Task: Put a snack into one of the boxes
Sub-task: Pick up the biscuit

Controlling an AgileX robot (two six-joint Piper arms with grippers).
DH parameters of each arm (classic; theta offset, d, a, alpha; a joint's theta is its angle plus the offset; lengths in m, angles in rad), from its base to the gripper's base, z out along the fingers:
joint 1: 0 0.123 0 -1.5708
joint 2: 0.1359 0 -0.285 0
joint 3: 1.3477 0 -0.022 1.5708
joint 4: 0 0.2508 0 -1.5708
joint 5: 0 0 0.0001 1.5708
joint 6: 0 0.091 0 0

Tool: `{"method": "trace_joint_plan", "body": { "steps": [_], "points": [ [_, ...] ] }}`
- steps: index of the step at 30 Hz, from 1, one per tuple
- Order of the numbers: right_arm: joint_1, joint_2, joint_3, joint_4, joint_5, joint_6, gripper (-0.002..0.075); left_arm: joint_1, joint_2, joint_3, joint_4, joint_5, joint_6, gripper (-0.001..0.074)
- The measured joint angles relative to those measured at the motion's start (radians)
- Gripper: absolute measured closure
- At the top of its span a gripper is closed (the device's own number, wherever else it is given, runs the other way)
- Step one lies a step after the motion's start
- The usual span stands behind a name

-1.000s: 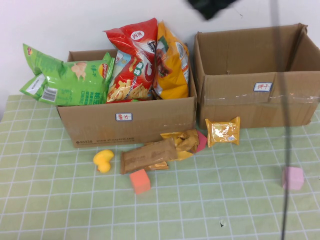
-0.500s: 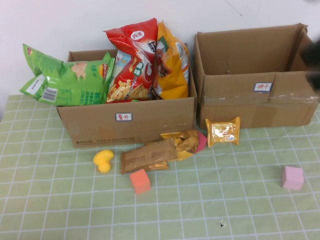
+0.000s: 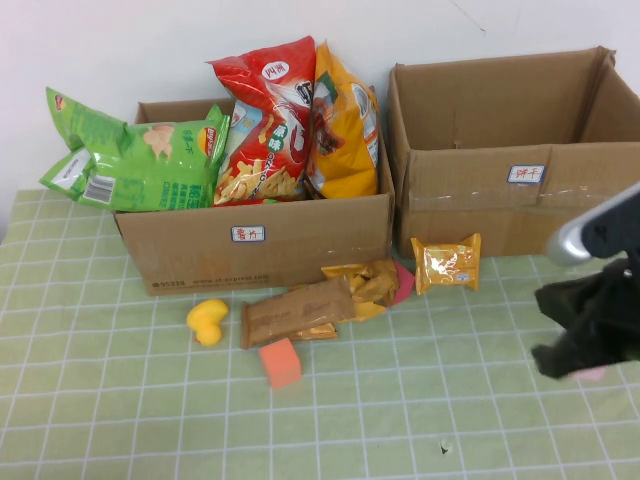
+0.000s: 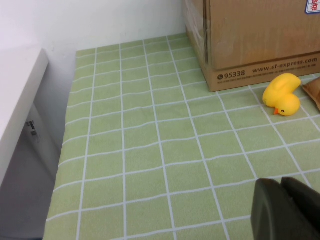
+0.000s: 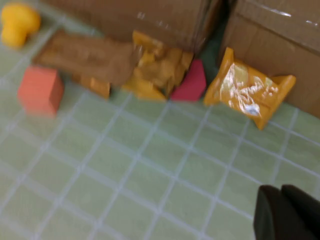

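Observation:
A small yellow snack packet (image 3: 446, 263) leans against the empty right box (image 3: 500, 200); it also shows in the right wrist view (image 5: 248, 90). A brown packet (image 3: 297, 310) and a crumpled gold packet (image 3: 368, 283) lie in front of the left box (image 3: 250, 245), which holds green, red and yellow chip bags. My right gripper (image 3: 548, 358) hangs high over the table's right side, to the right of the yellow packet, fingers together and empty (image 5: 280, 192). My left gripper (image 4: 281, 184) is shut and empty over the mat, near the table's left end.
A yellow duck (image 3: 207, 321), an orange cube (image 3: 280, 362) and a red block (image 3: 402, 282) lie among the snacks. My right arm covers nearly all of a pink cube. The table's left edge (image 4: 65, 150) drops off near the left gripper.
My right arm has swung down from the upper right into view over the table's right side and now covers the pink cube. The snacks and boxes have not moved.

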Motion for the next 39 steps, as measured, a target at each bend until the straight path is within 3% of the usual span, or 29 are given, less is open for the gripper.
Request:
{"method": "trace_joint_plan", "body": {
  "steps": [4, 7, 14, 17, 25, 39],
  "points": [
    [-0.039, 0.102, 0.016, 0.000, -0.158, 0.084, 0.0701, 0.000, 0.000, 0.000, 0.000, 0.000, 0.000, 0.0737],
    [-0.066, 0.176, 0.016, 0.002, -0.249, 0.098, 0.0616, 0.000, 0.000, 0.000, 0.000, 0.000, 0.000, 0.0737],
    [-0.109, 0.340, 0.016, 0.173, -0.404, 0.102, 0.0197, 0.000, 0.000, 0.000, 0.000, 0.000, 0.000, 0.0737],
    [-0.125, 0.414, 0.016, 0.223, -0.476, 0.102, 0.0116, 0.000, 0.000, 0.000, 0.000, 0.000, 0.000, 0.0737],
    [-0.129, 0.577, 0.007, 0.308, -0.701, 0.077, 0.0083, 0.000, 0.000, 0.000, 0.000, 0.000, 0.004, 0.0737],
    [-0.129, 0.813, -0.210, 0.343, -0.734, 0.012, 0.0083, 0.000, 0.000, 0.000, 0.000, 0.000, 0.002, 0.0737]
  ]
}}
